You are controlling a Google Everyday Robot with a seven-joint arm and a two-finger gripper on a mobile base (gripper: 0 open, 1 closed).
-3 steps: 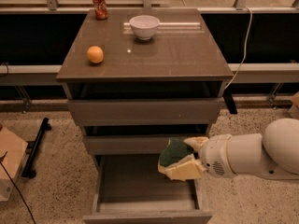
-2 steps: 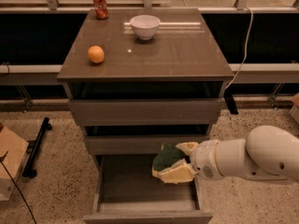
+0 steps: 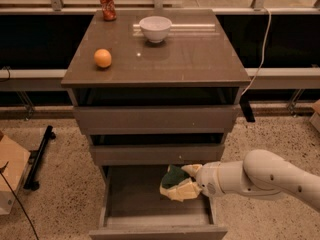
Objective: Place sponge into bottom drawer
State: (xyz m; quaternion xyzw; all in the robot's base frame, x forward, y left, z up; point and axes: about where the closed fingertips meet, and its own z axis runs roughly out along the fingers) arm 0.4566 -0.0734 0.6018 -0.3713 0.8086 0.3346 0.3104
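The bottom drawer (image 3: 120,204) of the grey-brown cabinet stands pulled open, its flat floor showing. My gripper (image 3: 180,183) reaches in from the right on a white arm and sits over the right part of the open drawer. It is shut on the sponge (image 3: 172,176), whose dark green top shows between the pale yellow pads. The sponge is held a little above the drawer floor, just below the middle drawer's front.
On the cabinet top (image 3: 200,59) are an orange (image 3: 102,58), a white bowl (image 3: 155,28) and a red can (image 3: 107,5). A cardboard box (image 3: 10,171) and a black stand (image 3: 37,156) are on the floor at left. A cable (image 3: 260,49) hangs at right.
My gripper has moved left and down with the sponge, further over the open bottom drawer.
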